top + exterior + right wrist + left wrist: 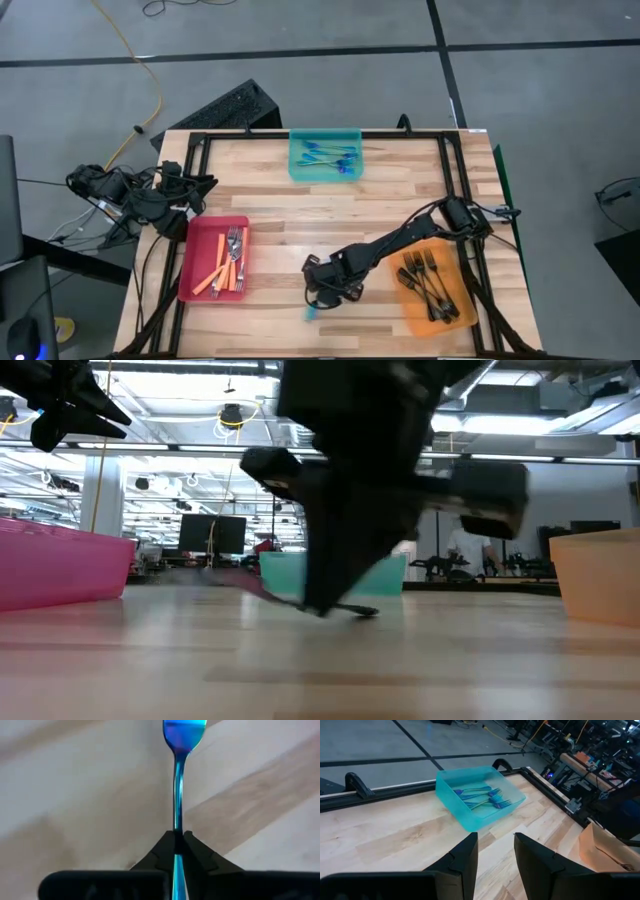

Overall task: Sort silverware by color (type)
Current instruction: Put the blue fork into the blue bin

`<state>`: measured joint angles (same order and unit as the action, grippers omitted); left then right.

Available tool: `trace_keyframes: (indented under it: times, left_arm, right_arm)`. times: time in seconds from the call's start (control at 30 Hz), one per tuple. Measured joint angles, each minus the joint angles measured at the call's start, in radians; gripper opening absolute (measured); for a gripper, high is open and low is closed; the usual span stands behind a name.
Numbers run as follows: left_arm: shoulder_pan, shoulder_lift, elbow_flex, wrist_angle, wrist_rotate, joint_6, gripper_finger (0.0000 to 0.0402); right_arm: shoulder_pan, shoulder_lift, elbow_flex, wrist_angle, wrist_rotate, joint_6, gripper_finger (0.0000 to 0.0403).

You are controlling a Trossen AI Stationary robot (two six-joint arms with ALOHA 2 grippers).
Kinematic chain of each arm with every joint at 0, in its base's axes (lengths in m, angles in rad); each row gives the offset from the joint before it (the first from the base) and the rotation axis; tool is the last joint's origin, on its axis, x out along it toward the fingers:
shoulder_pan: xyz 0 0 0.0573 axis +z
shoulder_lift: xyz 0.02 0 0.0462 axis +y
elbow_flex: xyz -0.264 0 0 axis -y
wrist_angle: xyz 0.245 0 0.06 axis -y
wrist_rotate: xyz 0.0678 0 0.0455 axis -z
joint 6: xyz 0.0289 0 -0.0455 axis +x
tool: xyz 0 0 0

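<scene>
A blue fork [178, 775] lies low over the bare wood near the table's front edge, its tines [312, 313] toward the near edge. My right gripper [322, 297] is shut on it, slanting down. In the low view the gripper [330, 595] reaches down to the tabletop. Other blue forks [330, 155] lie in the teal tray [298, 170] at the far edge. Orange-handled forks [226, 268] fill the red tray [190, 262], and dark forks [425, 280] the orange tray [455, 315]. My left gripper [495, 840] waits open at the left, facing the teal tray. My right gripper pinches the blue fork's thin handle [176, 822] between its two fingertips [162, 847]. The fingers come steeply from above and lie along the handle, the tines pointing away from them. Whether the fork rests on the wood or is just clear of it, I cannot tell.
A black metal frame [450, 160] borders the tabletop. Bare wood [330, 215] lies between the three trays. Cables and a big black box sit off the far left corner.
</scene>
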<state>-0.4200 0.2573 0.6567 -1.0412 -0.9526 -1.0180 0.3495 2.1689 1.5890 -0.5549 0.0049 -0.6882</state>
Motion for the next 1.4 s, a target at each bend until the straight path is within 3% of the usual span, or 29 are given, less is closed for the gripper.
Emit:
trace_keyframes:
  times: [0.57,1.1,1.23,1.4]
  left_arm:
    - [0.000,0.000,0.000,0.000,0.000,0.000,0.0112]
    - [0.000,0.000,0.000,0.000,0.005,0.000,0.0112]
    - [0.000,0.000,0.000,0.000,0.004,0.000,0.0112]
    - [0.000,0.000,0.000,0.000,0.009,0.000,0.0112]
  right_arm:
    - [-0.141,0.000,0.000,0.284,-0.060,0.422,0.0050]
    - [-0.187,-0.023,0.061,0.351,-0.058,0.529,0.0050]
    - [-0.198,-0.025,0.101,0.357,-0.024,0.542,0.0050]
    - [-0.210,-0.025,0.146,0.347,0.112,0.541,0.0050]
